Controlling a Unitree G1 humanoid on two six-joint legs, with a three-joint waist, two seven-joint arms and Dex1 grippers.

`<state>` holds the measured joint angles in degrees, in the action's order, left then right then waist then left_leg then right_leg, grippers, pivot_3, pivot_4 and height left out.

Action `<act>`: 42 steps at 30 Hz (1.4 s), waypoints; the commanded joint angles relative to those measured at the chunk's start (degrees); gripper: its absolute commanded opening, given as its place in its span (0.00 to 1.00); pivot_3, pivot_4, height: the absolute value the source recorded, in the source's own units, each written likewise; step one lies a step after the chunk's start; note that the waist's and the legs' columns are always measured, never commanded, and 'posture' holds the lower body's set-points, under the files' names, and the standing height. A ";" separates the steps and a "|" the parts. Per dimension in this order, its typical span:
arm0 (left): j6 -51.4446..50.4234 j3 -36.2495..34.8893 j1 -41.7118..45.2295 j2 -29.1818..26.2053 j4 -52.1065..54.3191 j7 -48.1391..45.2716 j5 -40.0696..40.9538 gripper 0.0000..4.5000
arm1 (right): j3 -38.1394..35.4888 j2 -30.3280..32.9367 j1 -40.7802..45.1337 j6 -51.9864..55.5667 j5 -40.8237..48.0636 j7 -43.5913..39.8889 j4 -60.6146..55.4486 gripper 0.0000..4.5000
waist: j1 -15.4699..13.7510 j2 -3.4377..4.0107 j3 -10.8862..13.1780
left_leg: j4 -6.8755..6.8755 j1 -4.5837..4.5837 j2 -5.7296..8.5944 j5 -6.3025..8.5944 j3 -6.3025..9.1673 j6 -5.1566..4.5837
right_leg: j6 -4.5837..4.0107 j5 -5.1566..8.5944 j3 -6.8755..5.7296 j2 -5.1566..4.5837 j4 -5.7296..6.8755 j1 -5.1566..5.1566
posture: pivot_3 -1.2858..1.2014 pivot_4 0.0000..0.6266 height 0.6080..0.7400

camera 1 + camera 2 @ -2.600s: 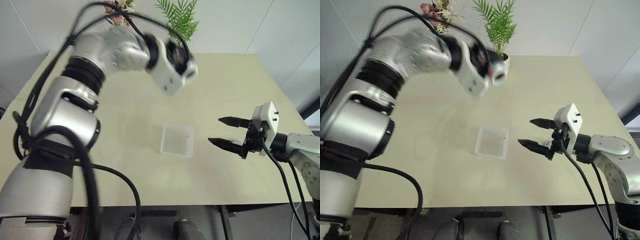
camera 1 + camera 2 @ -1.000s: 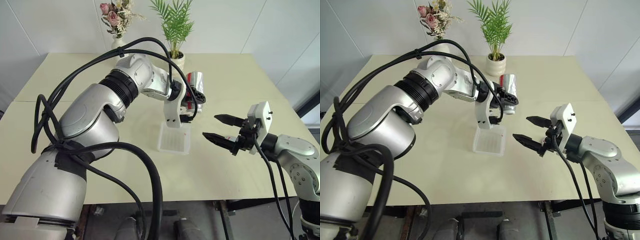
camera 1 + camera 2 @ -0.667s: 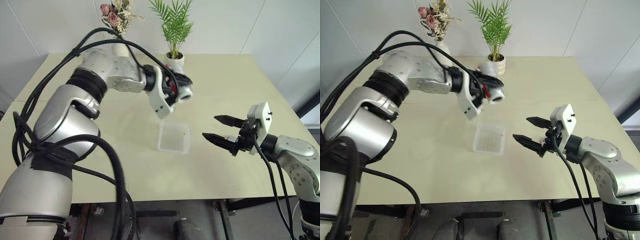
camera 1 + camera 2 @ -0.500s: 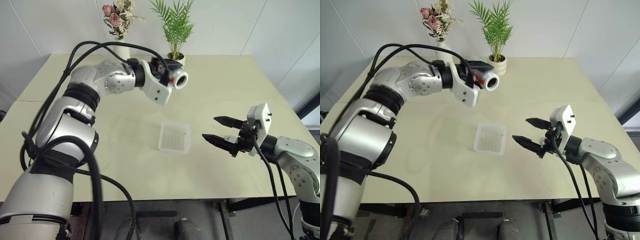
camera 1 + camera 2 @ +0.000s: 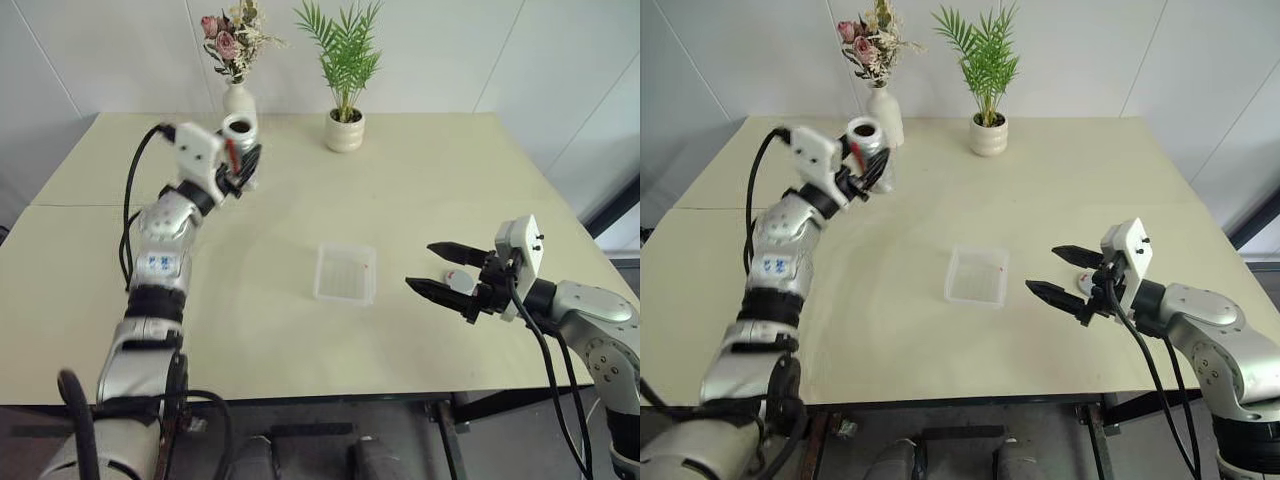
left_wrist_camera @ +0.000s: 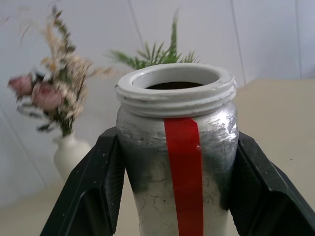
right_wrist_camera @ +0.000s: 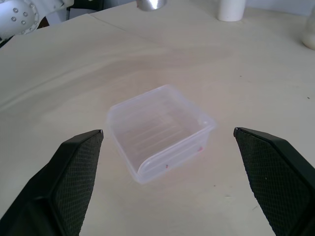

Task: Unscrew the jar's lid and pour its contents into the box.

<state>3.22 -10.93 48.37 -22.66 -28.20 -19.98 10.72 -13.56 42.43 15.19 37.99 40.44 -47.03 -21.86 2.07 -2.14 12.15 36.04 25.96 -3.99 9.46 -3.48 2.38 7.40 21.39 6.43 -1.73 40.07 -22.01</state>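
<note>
One jar (image 6: 177, 162) clamped in left end effector (image 5: 238, 160), one box (image 5: 346, 272), right end effector (image 5: 447, 270) wide

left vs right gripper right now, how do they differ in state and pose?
The left gripper is shut on the jar; the right gripper is open and holds nothing. The left gripper is raised near the white vase at the table's far left; the right gripper hangs low, beside the box. The left holds the jar upright, mouth open; the right points roughly level toward the box. Both have two black fingers.
</note>
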 commanded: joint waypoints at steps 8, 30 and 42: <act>-19.95 -6.62 -8.86 -1.05 18.52 3.39 9.06 0.54 | -2.08 3.32 0.05 -4.12 -2.26 -3.34 2.19 1.00 | -0.12 -0.02 0.00 | -0.42 -1.28 0.01 0.07 0.02 0.05 | -0.12 -0.31 -0.08 0.01 -1.10 1.51 | 0.52 0.24 1.00; 16.08 14.64 11.96 -7.29 -2.05 -9.80 -16.24 0.54 | -3.49 7.81 -4.12 -7.95 -4.86 -6.72 0.78 1.00 | -0.57 -0.11 0.02 | -1.75 -1.26 -0.05 -0.19 -0.32 -0.23 | -0.11 -1.05 0.01 -0.04 -2.68 1.33 | 0.52 0.24 1.00; 52.39 64.41 51.56 -5.37 -27.82 19.28 -85.21 0.54 | -2.06 5.09 -0.12 -8.18 -4.94 -5.73 3.53 1.00 | -0.49 0.16 -0.17 | -1.57 -0.02 0.15 0.08 -0.53 -0.04 | 0.31 -0.81 0.36 -0.13 -3.14 0.40 | 0.52 0.24 1.00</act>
<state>55.06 47.17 99.75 -28.97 -53.96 3.45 -67.32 -15.20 47.77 14.07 30.31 34.72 -53.08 -17.67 1.58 -1.97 11.97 34.46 25.92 -3.84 9.55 -4.02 2.35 7.69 20.61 6.78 -1.83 36.99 -21.62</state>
